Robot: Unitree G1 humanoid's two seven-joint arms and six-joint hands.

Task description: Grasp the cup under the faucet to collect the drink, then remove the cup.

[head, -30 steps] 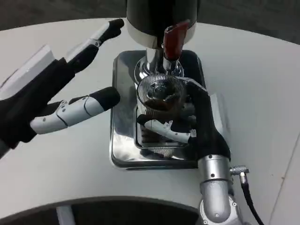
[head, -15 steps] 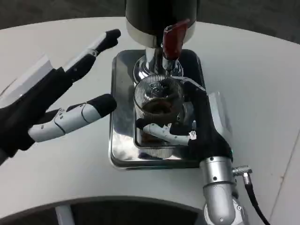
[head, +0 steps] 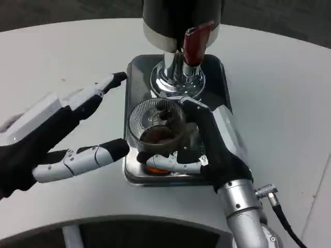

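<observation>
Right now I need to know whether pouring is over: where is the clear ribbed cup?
In the head view, the clear ribbed cup sits centre frame in the right hand, over the steel drip tray, in front of the red-handled faucet.

A lab-style test bench: drink dispenser [head: 181, 20] on bare white table [head: 279, 93].

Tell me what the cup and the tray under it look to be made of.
Cup: clear ribbed plastic or glass, since dark drink shows through the wall; which one is unclear. Tray: polished metal, likely steel, with mirror-like reflections. The right hand grips the cup.
</observation>
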